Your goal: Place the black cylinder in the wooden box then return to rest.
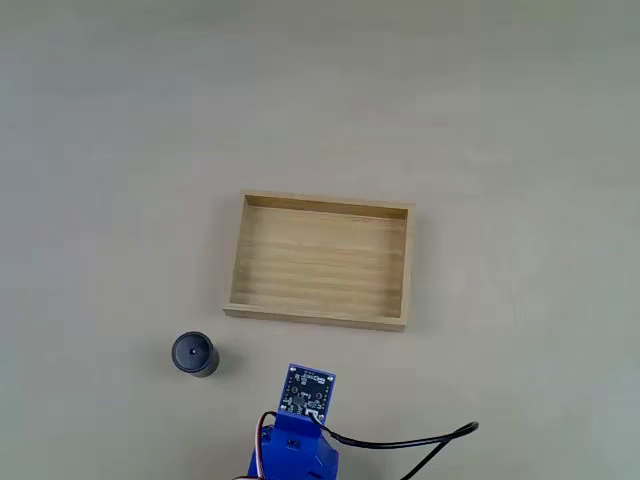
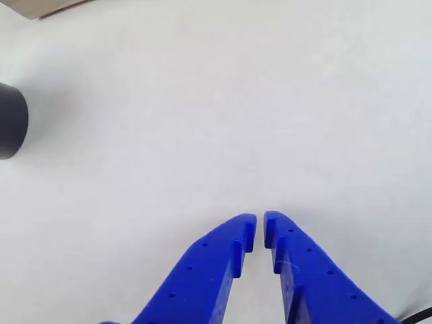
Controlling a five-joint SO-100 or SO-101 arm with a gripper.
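Item 1, black cylinder (image 1: 194,354): upright on worktop (image 1: 500,120), below and left of box in fixed view, near the arm; not yet picked. Item 2, wooden box (image 1: 318,316): nothing inside. Item 3, gripper (image 2: 260,226): narrow, tips nearly closed w/ a thin gap, holding nothing, over bare worktop, cylinder off to its left. Status for you: approx. nil done; pick, place, return to rest all outstanding.

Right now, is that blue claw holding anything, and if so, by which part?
Nothing is held. The gripper has its blue fingertips nearly together with bare table between them. The black cylinder stands apart on the table, outside the wooden box.
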